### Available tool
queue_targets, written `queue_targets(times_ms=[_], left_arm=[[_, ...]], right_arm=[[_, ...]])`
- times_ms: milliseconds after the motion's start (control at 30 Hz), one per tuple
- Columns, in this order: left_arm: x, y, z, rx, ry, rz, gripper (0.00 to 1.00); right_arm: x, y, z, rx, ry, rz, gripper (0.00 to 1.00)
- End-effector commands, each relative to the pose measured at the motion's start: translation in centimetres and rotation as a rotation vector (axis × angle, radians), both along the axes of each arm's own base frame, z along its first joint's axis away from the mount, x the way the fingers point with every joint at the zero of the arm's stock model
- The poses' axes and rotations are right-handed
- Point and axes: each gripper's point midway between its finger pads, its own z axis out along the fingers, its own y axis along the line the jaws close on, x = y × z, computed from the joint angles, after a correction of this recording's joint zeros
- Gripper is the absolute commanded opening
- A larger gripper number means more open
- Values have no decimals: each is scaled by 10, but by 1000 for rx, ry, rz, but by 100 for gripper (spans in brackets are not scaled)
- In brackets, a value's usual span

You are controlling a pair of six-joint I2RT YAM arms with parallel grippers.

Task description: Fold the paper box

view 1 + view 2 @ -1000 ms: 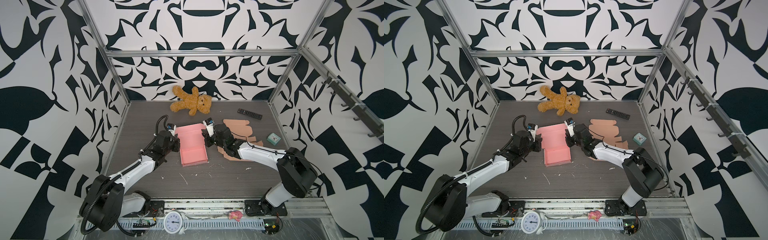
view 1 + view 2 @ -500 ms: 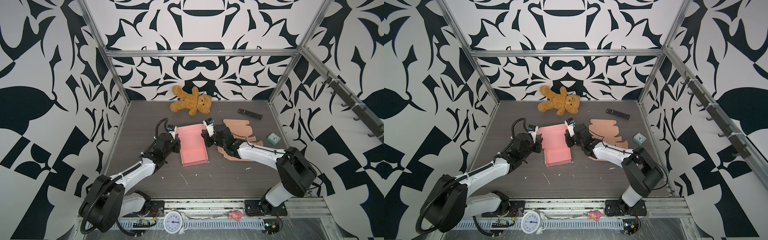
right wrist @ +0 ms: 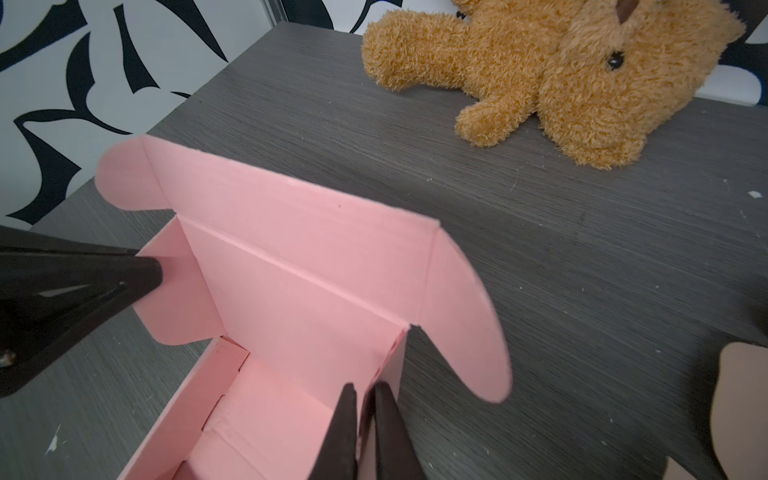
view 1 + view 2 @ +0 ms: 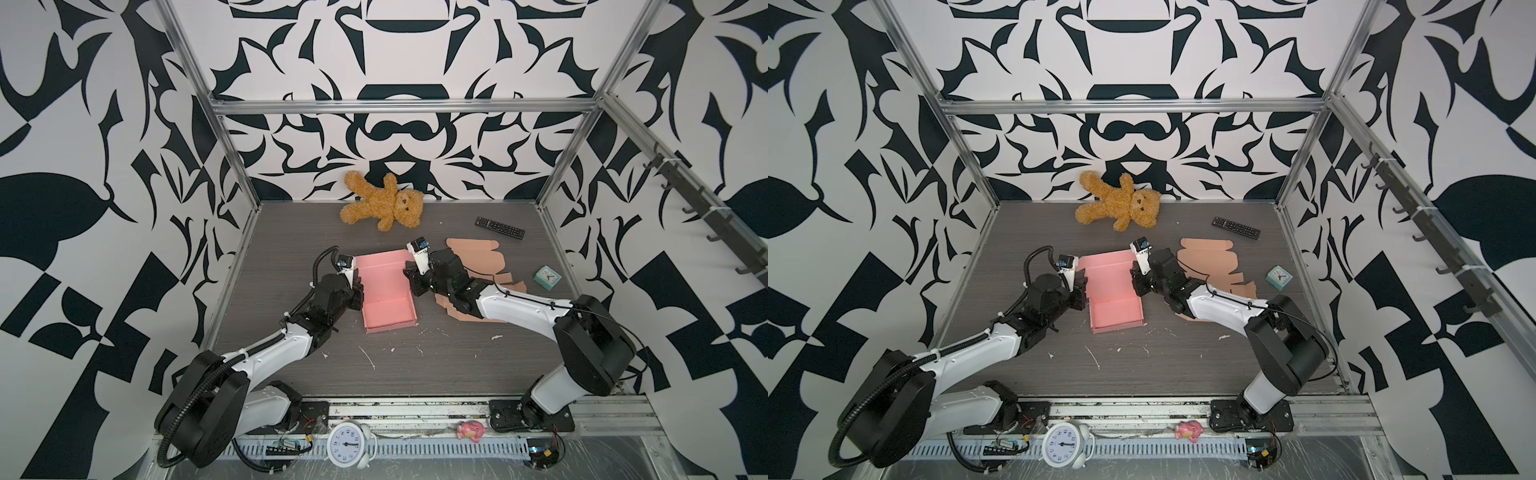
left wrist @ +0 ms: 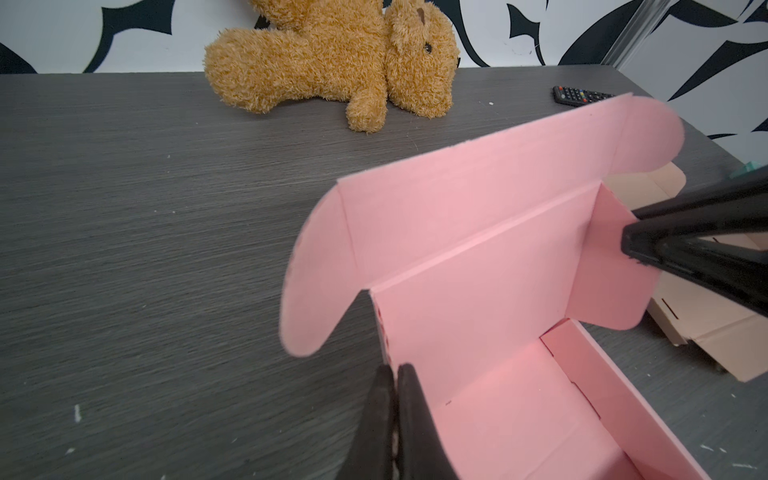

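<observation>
"pink box [image 4: 386,291]: where is it sitting?"

"in the middle of the table [image 4: 291,232], upright, being held between the two arms. its lid is hanging open, leaning back toward the teddy bear [image 4: 382,205]."

"how is the left gripper [image 5: 394,370] being used?"

"its jaws are being pressed together on the left side flap of the box's lid, just beside the rounded lid flap."

"and the right gripper [image 3: 365,388]?"

"it is closed likewise, with the lid's right side flap being pinched between the thin fingers."

"what room is being left around the edges?"

"grey table is being left open on the left as far as the frame, and in front, where white scraps [image 4: 368,357] are lying. the lid's far edge is well apart from the bear. on the right it is tighter: flat brown cardboard [image 4: 478,253] is lying near and is being partly covered by the right arm. a remote [image 4: 500,227] and a small teal clock [image 4: 547,277] are lying beyond it."
</observation>
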Motion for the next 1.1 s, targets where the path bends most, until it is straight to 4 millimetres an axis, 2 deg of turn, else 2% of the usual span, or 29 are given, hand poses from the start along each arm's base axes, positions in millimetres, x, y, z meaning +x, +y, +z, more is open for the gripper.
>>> queue_targets(times_ms=[0,400,800,1067], left_arm=[[-9,-8,0,-2,-18,-31,8],[-25,-13,-4,26,-46,-8,8],[-60,-21,-20,67,-37,-11,9],[-74,-17,-29,64,-27,1,9]], right_arm=[[-19,19,26,92,-29,102,12],[-41,10,18,105,-36,110,13],[-59,-2,11,102,-53,119,13],[-69,-5,2,102,-50,135,13]])
